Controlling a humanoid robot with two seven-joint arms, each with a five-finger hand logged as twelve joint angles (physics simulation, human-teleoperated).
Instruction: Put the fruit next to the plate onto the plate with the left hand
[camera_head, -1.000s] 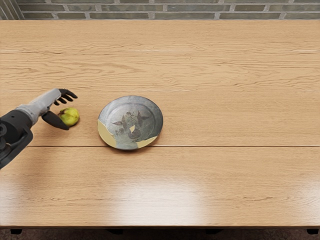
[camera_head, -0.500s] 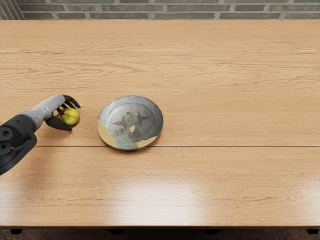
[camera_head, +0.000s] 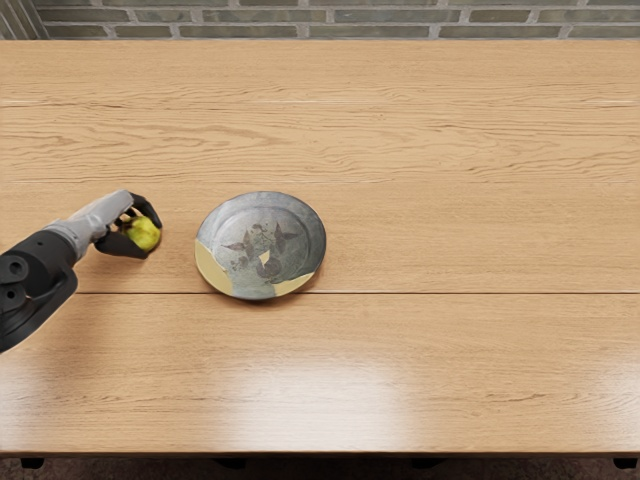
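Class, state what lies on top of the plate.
The plate shows only its painted bird pattern. The fruit is not on it: it sits beside it on the table, gripped by the left hand, which covers part of it.

One fruit (camera_head: 144, 234), one plate (camera_head: 260, 245) and one robot hand (camera_head: 118, 226) were counted on a single wooden surface (camera_head: 450, 350).

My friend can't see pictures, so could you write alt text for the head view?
The left robot hand is curled around a small yellow-green fruit, just left of a grey patterned plate with nothing on it. A wooden table fills the view.
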